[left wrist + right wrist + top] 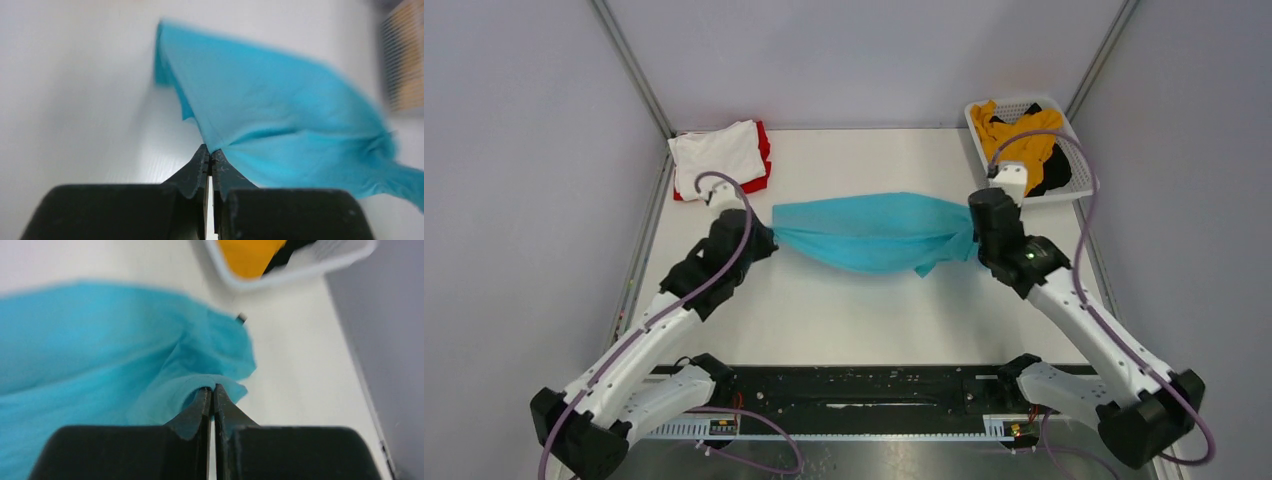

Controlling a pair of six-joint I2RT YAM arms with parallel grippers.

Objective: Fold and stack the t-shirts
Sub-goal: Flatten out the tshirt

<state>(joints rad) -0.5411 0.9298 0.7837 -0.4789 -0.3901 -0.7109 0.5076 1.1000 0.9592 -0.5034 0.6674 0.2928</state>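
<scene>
A teal t-shirt hangs stretched between my two grippers above the middle of the table. My left gripper is shut on its left end; the left wrist view shows the jaws pinching the cloth. My right gripper is shut on its right end, and the right wrist view shows the jaws closed on a fold of the cloth. A folded white t-shirt lies on a red one at the back left. Mustard yellow and black t-shirts lie in the basket.
A white mesh basket stands at the back right corner; its rim also shows in the right wrist view. Grey walls close in the table on the left, the back and the right. A black rail runs along the near edge.
</scene>
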